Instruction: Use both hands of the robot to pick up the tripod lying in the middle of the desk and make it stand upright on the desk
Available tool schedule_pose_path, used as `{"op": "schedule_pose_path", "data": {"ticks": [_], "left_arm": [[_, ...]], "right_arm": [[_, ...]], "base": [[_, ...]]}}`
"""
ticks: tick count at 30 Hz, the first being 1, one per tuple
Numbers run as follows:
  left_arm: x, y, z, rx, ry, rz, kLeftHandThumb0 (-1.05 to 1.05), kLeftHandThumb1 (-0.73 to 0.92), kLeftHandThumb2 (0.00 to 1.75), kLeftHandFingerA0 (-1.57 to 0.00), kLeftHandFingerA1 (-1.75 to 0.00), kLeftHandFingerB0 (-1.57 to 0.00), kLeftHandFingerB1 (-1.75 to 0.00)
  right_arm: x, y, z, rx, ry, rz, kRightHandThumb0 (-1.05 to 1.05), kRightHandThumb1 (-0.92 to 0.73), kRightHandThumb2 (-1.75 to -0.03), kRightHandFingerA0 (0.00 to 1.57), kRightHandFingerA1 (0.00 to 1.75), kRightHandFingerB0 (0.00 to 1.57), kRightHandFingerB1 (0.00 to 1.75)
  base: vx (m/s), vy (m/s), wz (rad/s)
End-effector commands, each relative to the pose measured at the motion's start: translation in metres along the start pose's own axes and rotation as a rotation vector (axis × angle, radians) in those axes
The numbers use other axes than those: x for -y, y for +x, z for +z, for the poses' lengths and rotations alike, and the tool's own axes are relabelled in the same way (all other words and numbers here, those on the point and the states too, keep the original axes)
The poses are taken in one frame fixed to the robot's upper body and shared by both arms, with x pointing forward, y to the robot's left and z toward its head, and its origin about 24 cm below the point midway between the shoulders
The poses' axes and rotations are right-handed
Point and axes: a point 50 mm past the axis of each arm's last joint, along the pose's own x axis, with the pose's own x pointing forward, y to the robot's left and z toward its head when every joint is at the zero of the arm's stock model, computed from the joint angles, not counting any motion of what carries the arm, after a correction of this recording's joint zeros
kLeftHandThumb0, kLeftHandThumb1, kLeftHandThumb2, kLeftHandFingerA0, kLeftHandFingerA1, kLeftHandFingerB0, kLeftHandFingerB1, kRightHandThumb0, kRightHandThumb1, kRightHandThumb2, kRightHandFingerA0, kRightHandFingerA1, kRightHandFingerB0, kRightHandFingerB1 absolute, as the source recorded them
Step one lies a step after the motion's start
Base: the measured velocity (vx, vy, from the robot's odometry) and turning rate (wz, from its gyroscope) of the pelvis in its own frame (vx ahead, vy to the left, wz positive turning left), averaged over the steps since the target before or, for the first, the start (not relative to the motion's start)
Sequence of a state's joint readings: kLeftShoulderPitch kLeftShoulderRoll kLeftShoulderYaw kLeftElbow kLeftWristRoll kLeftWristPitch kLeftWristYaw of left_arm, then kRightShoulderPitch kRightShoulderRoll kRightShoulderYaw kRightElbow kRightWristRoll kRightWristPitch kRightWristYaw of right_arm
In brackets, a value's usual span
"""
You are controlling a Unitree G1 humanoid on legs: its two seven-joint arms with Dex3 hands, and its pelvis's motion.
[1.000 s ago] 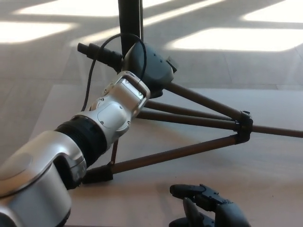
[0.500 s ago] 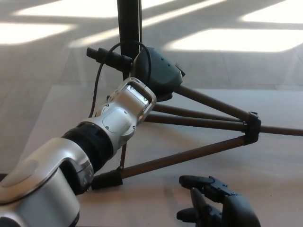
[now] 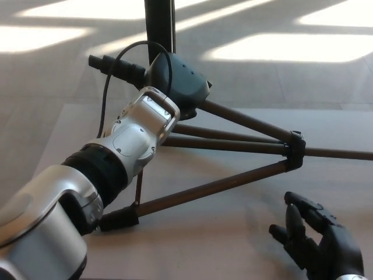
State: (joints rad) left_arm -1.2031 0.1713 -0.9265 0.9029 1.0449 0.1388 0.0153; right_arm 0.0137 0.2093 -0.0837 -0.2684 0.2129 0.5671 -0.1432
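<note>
Sunlit floor filled the background beyond our pale desk, with bright patches up around 12 and 2 o'clock. Over at 11 o'clock our left hand was up at the tripod head; the forearm covered the fingers, so we couldn't tell how they were set. From center out to 3 o'clock the tripod's legs were splayed low over the desk. Down at 5 o'clock our right hand was hovering with fingers spread, holding nothing. Our guess: lifting on one hand alone, the tripod could swing, or a foot skid on that smooth top.
</note>
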Motion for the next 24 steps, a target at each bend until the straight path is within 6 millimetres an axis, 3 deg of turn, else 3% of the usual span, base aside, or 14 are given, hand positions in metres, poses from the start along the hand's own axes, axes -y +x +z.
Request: {"op": "schedule_pose_path", "data": {"ticks": [1,3,5,6,9,10,13,14,19,20,21,22,23,24], "left_arm": [[0.003,-0.004,-0.015,-0.021,-0.024,-0.036,-0.36,0.6,0.65,-0.9,-1.51,-0.82,-1.06],[-0.008,-0.001,-0.016,-0.03,-0.102,-0.005,-0.41,0.8,0.72,-0.89,-1.51,-0.78,-1.3],[-0.017,0.0,-0.015,-0.021,-0.065,0.014,-0.42,0.78,0.7,-0.9,-1.58,-0.76,-1.38],[-0.022,0.002,-0.012,-0.021,-0.101,0.03,-0.39,0.74,0.71,-0.85,-1.54,-0.78,-1.22],[-0.039,0.005,-0.006,-0.009,-0.12,0.034,-0.35,0.7,0.69,-0.85,-1.46,-0.79,-1.22],[-0.041,0.005,-0.004,-0.01,-0.136,0.038,-0.37,0.76,0.71,-0.85,-1.39,-0.81,-1.09],[-0.045,0.006,0.001,-0.007,-0.163,0.063,-0.4,0.79,0.67,-0.85,-1.56,-0.75,-1.29],[-0.048,0.006,0.003,-0.018,-0.185,0.069,-0.38,0.79,0.71,-0.86,-1.62,-0.77,-1.27],[-0.057,0.007,0.0,-0.012,-0.186,0.08,-0.33,0.68,0.68,-0.87,-1.63,-0.75,-1.19],[-0.06,0.007,-0.001,-0.015,-0.196,0.1,-0.32,0.71,0.67,-0.87,-1.65,-0.76,-1.3],[-0.062,0.008,-0.002,-0.018,-0.188,0.126,-0.37,0.73,0.67,-0.91,-1.67,-0.77,-1.4],[-0.064,0.008,-0.003,-0.016,-0.2,0.134,-0.35,0.69,0.66,-0.86,-1.66,-0.79,-1.3],[-0.067,0.009,-0.004,-0.012,-0.227,0.135,-0.35,0.69,0.66,-0.86,-1.66,-0.79,-1.3],[-0.069,0.009,-0.005,-0.01,-0.227,0.132,-0.37,0.48,0.95,-1.13,-1.29,-0.86,-1.04]], "right_arm": [[-0.024,0.015,0.014,0.0,0.488,-0.062,-0.72,-0.77,-0.63,0.14,0.55,0.25,0.38],[-0.028,0.019,0.018,-0.039,0.503,-0.102,-0.67,-0.79,-0.64,0.15,0.63,0.24,0.42],[-0.031,0.021,0.014,-0.058,0.537,-0.112,-0.68,-0.78,-0.64,0.16,0.67,0.25,0.44],[-0.03,0.023,0.01,-0.075,0.537,-0.111,-0.69,-0.78,-0.64,0.15,0.65,0.23,0.41],[-0.038,0.027,-0.002,-0.149,0.52,-0.091,-0.7,-0.78,-0.63,0.1,0.64,0.21,0.43],[-0.041,0.028,-0.004,-0.161,0.521,-0.087,-0.72,-0.62,-0.94,0.1,0.61,0.16,0.51],[-0.05,0.029,-0.012,-0.231,0.512,-0.073,-0.74,-0.61,-0.95,0.11,0.63,0.22,0.54],[-0.062,0.026,-0.018,-0.266,0.514,-0.089,-0.69,-0.74,-0.62,0.15,0.65,0.32,0.44],[-0.084,0.019,-0.036,-0.358,0.526,-0.03,-0.67,-0.74,-0.62,0.11,0.66,0.29,0.42],[-0.089,0.016,-0.043,-0.389,0.517,-0.004,-0.7,-0.59,-0.91,0.16,0.65,0.23,0.52],[-0.092,0.014,-0.047,-0.408,0.513,-0.001,-0.65,-0.56,-0.98,0.14,0.65,0.31,0.61],[-0.095,0.012,-0.051,-0.424,0.51,0.007,-0.68,-0.74,-0.62,0.13,0.85,0.25,0.59],[-0.097,0.01,-0.056,-0.441,0.504,0.022,-0.68,-0.74,-0.62,0.13,0.85,0.25,0.59],[-0.098,0.01,-0.059,-0.454,0.499,0.037,-0.75,-0.62,-1.0,0.29,0.8,0.2,0.63]], "base": [[0.0,0.0,0.0],[0.0,0.0,0.0],[0.0,0.0,0.0],[0.0,0.0,0.0],[0.0,0.0,0.0],[0.0,0.0,0.0],[0.0,0.0,0.0],[0.0,0.0,0.0],[0.0,0.0,0.0],[0.0,0.0,0.0],[0.0,0.0,0.0],[0.0,0.0,0.0],[0.0,0.0,0.0],[0.0,0.0,0.0]]}}
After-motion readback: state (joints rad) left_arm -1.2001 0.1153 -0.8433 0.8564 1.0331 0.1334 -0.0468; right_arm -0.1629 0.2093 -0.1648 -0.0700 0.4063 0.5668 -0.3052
